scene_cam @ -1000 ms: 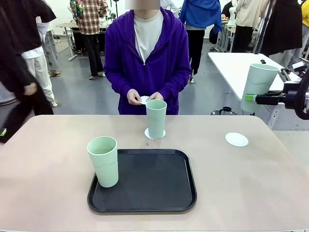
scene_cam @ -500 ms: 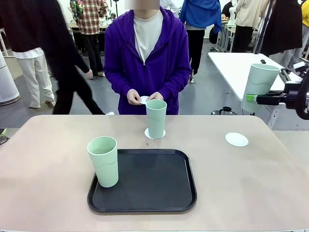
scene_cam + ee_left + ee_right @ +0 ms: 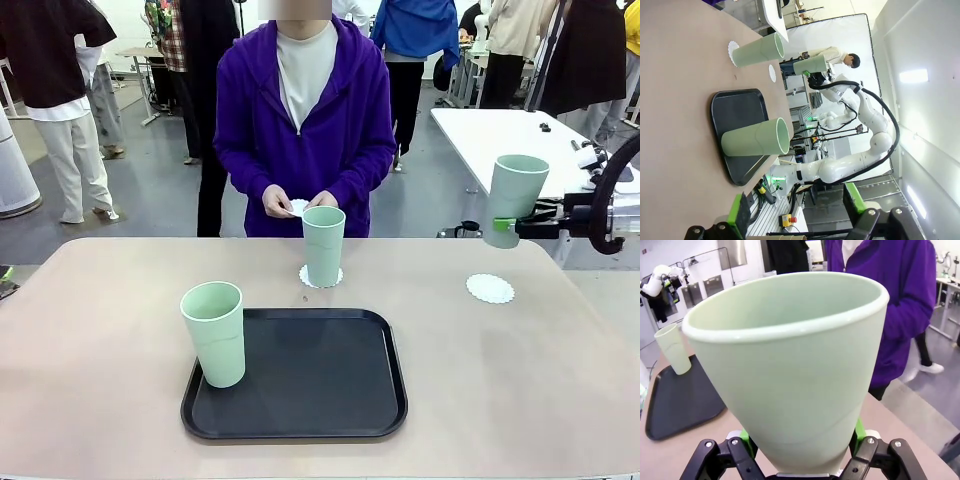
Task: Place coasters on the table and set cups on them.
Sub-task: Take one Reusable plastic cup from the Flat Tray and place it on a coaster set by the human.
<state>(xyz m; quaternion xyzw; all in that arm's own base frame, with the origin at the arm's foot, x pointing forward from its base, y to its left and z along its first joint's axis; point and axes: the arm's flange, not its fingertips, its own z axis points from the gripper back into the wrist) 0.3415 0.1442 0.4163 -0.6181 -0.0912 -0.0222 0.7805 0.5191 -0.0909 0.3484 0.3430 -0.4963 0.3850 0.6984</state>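
Note:
My right gripper (image 3: 506, 227) is shut on a mint-green cup (image 3: 516, 195) near its base. It holds the cup upright in the air, above and slightly right of a bare white coaster (image 3: 490, 288) on the beige table (image 3: 100, 330). In the right wrist view that cup (image 3: 790, 370) sits between the green pads (image 3: 858, 430). A second cup (image 3: 323, 245) stands on a coaster (image 3: 306, 277) at the far middle. A third cup (image 3: 213, 333) stands on the black tray's (image 3: 320, 380) left edge. The person's hands hold another coaster (image 3: 298, 207). My left gripper (image 3: 797, 210) hangs open and holds nothing.
The person in a purple jacket (image 3: 305, 120) stands at the table's far edge, behind the middle cup. A white table (image 3: 490, 135) stands beyond the right corner, behind my right arm. Other people walk in the background.
My right gripper has carried its cup left and down, closer to the bare coaster. The other cups, the tray and the person's hands have stayed put.

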